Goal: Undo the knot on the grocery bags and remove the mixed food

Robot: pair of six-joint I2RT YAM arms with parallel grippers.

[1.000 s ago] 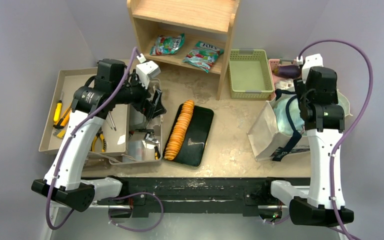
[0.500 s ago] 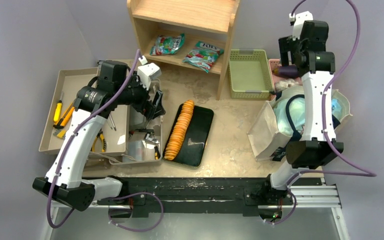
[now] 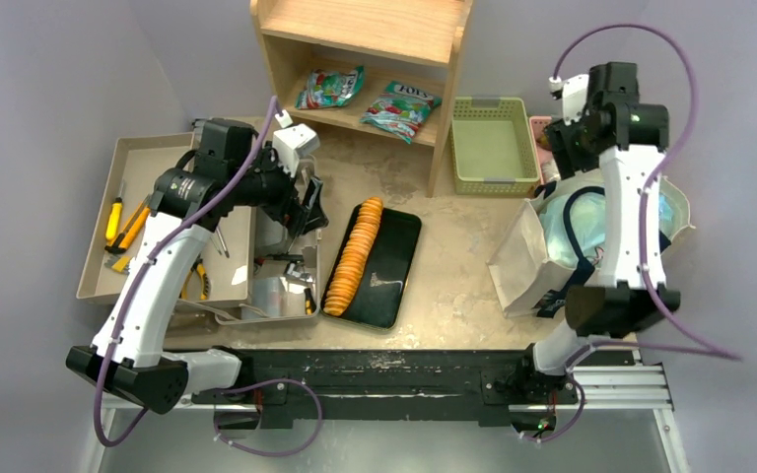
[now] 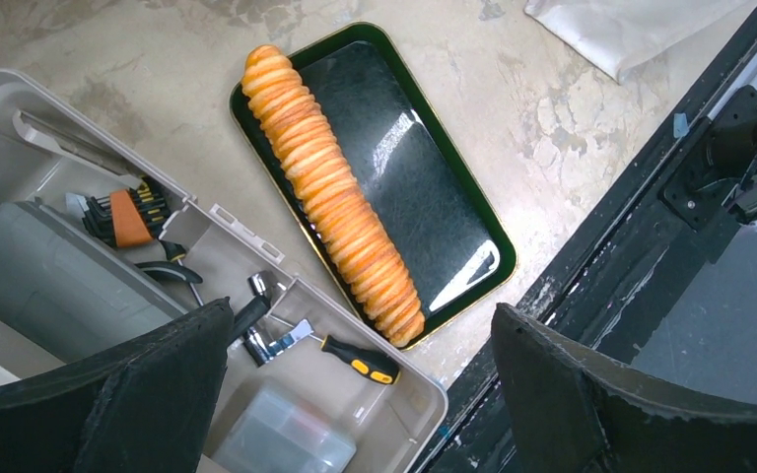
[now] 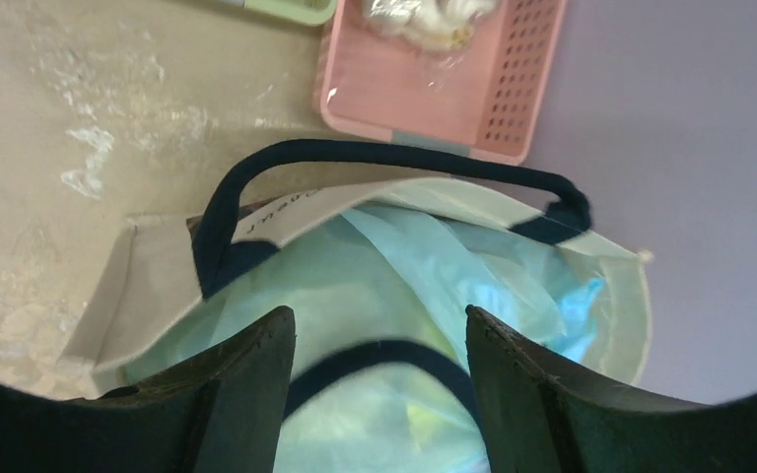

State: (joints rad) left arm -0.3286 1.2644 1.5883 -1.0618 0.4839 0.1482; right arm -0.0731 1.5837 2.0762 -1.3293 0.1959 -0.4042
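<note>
Progress: none evident. Cream canvas tote [image 3: 519, 264] stands at the right side of the table, light-blue plastic bag [image 5: 394, 266] stuffed inside it, knot not discernible, contents apparently still bagged. Untying and unloading remain. My right pincer [image 5: 375, 320] hovers above the tote, partly spread, grasping nothing; a navy strap handle [image 5: 379, 355] crosses beneath the gap. My left pincer [image 4: 362, 313], fully spread, is empty.
</note>
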